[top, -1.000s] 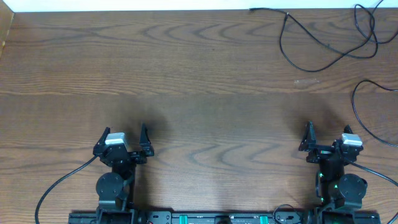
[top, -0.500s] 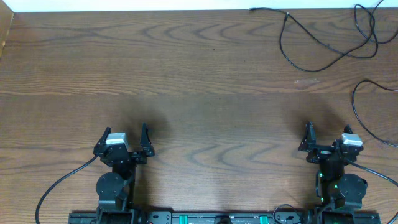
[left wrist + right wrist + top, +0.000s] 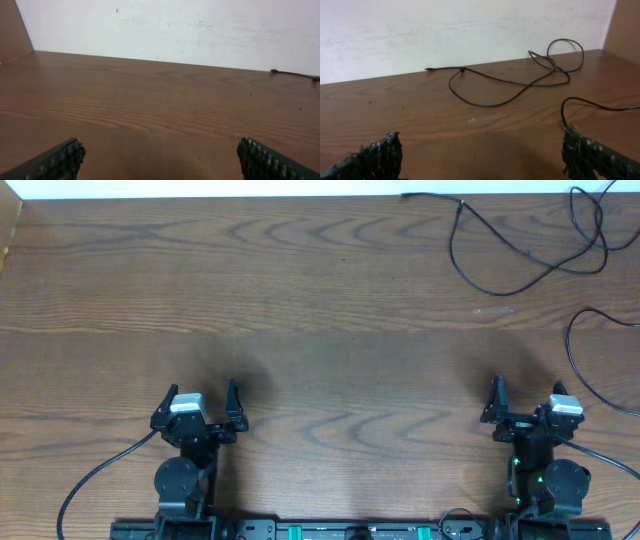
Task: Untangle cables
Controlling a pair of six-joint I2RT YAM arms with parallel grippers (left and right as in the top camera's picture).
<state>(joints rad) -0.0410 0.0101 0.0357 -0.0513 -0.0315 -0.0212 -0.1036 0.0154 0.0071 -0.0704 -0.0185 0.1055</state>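
Two thin black cables lie on the wooden table at the far right. One cable [image 3: 500, 292] [image 3: 490, 105] runs from a plug near the back edge through a wide loop toward the right corner, where it crosses itself. A second cable [image 3: 568, 345] [image 3: 590, 102] curves in from the right edge. Only the tip of a cable [image 3: 292, 74] shows in the left wrist view. My left gripper [image 3: 200, 392] [image 3: 160, 157] is open at the front left, with nothing between its fingers. My right gripper [image 3: 527, 392] [image 3: 482, 150] is open at the front right, well short of the cables.
A white wall [image 3: 200, 25] bounds the table's far edge. A wooden side panel [image 3: 10, 225] stands at the far left, another [image 3: 625, 25] at the right. A pale scuff [image 3: 495, 309] marks the tabletop near the cable loop. The arms' own thick black cables trail at the front.
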